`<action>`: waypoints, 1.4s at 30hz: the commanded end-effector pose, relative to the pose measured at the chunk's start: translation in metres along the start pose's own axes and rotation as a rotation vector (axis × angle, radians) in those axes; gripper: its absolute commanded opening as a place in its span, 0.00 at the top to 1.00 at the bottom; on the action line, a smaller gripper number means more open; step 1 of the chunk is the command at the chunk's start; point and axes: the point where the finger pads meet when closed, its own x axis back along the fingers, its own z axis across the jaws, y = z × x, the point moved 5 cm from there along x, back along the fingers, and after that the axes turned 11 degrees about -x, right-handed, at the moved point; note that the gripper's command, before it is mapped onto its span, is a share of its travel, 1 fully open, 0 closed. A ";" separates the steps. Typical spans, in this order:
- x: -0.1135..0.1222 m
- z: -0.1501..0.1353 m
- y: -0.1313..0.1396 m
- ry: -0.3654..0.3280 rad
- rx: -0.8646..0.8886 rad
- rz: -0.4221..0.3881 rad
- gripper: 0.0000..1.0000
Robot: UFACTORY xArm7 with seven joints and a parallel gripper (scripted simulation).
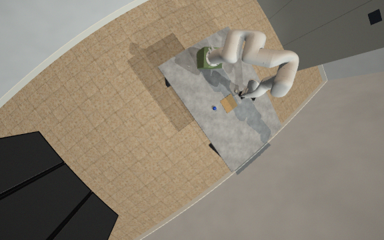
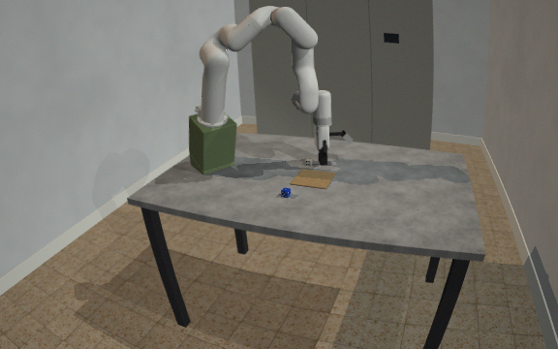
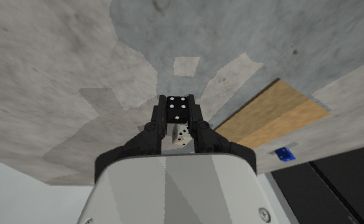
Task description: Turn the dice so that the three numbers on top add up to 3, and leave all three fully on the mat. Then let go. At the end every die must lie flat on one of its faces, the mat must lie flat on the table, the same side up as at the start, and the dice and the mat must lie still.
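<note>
In the wrist view my gripper [image 3: 177, 103] is shut on a black die [image 3: 177, 109], whose face with four white pips is turned to the camera. It holds the die low over the grey table, beside the far edge of the tan mat [image 3: 270, 115]. A white die [image 3: 181, 136] shows just behind the black one, between the fingers. In the exterior view the white die [image 2: 309, 161] lies on the table left of the gripper [image 2: 323, 157], off the mat [image 2: 314, 178]. A blue die [image 2: 286, 193] lies on the table in front of the mat, also off it.
The arm's green base block [image 2: 212, 143] stands at the table's back left. From above, the mat [image 1: 229, 103] and the blue die [image 1: 215, 108] lie near the table's middle. Grey cabinets stand behind the table.
</note>
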 end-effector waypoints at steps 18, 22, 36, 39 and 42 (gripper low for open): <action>0.001 0.000 -0.001 -0.001 0.000 0.003 0.79; 0.001 0.000 -0.001 -0.001 0.000 0.003 0.79; 0.035 0.000 -0.001 -0.001 0.000 0.003 0.79; 0.059 0.000 -0.001 -0.001 0.000 0.003 0.79; 0.080 0.000 -0.001 -0.001 0.000 0.003 0.79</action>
